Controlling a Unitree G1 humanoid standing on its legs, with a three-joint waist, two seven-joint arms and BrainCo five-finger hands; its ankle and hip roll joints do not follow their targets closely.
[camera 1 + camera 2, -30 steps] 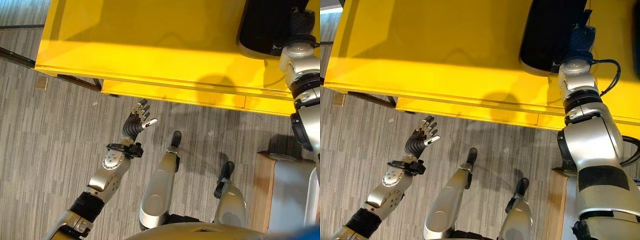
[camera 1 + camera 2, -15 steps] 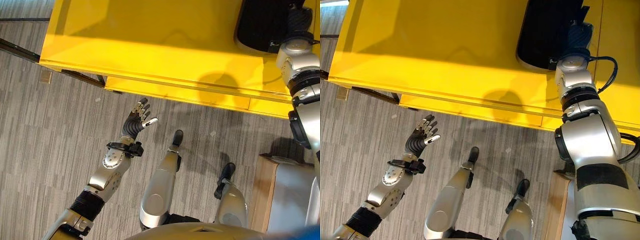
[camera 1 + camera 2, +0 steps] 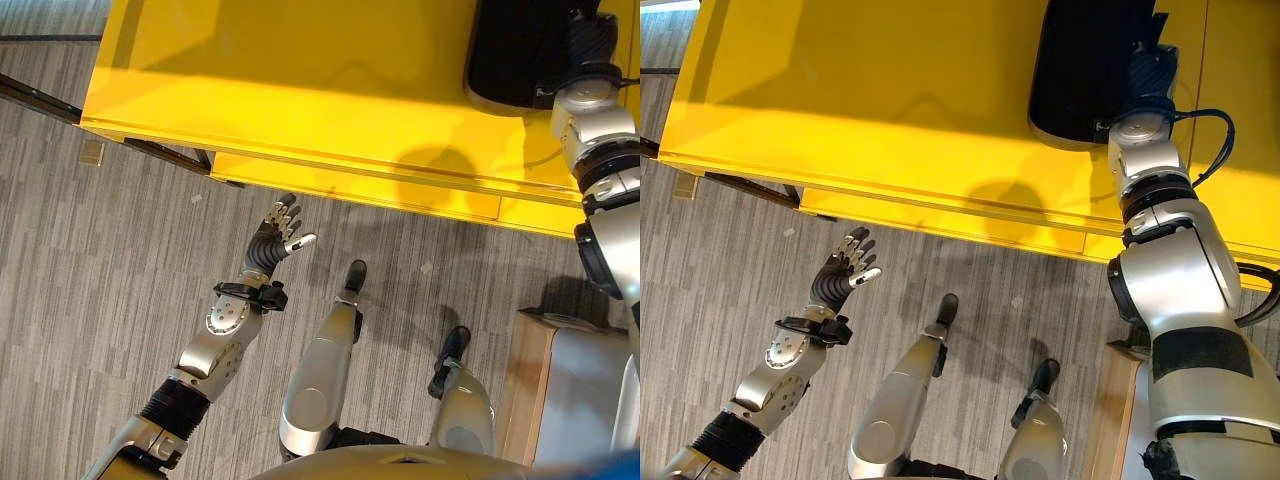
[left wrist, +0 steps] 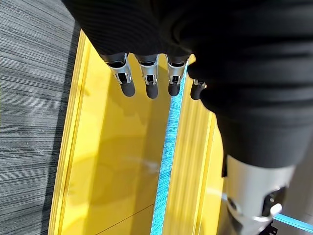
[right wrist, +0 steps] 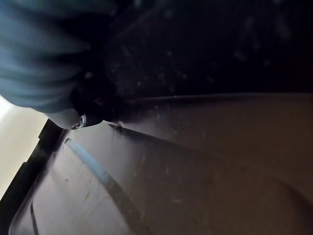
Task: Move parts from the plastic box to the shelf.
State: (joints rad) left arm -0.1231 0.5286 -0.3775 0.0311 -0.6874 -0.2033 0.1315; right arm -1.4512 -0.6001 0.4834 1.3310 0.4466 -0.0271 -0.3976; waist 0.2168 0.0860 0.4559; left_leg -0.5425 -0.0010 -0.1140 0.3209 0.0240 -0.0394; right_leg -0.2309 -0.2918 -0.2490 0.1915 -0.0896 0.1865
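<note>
Yellow covers the upper part of the left eye view: a broad table (image 3: 300, 90) with a black plastic box (image 3: 515, 50) standing at its far right. The right arm reaches across the table edge and the right hand (image 3: 592, 38) goes down into the box, dark ribbed cover showing at the rim. The left hand (image 3: 275, 240) hangs over the grey striped floor (image 3: 90, 260), just off the table's front edge, fingers (image 3: 287, 212) straight and spread, thumb out to the side, holding nothing. At the lower right stands a wooden-edged shelf (image 3: 528, 390).

The right eye view shows the same layout, with the box's long axis running away from the robot and the right hand entering at its right side. What the box holds cannot be made out from above; its inside reads as plain black.

In the left wrist view the fingers point out straight over the yellow table, apart from it and empty.

The right wrist view looks into the box: dark, scuffed plastic wall and floor (image 5: 205, 166), with the ribbed cover close against them. No part can be told in there, and whether the right hand's fingers are open or closed cannot be told.
</note>
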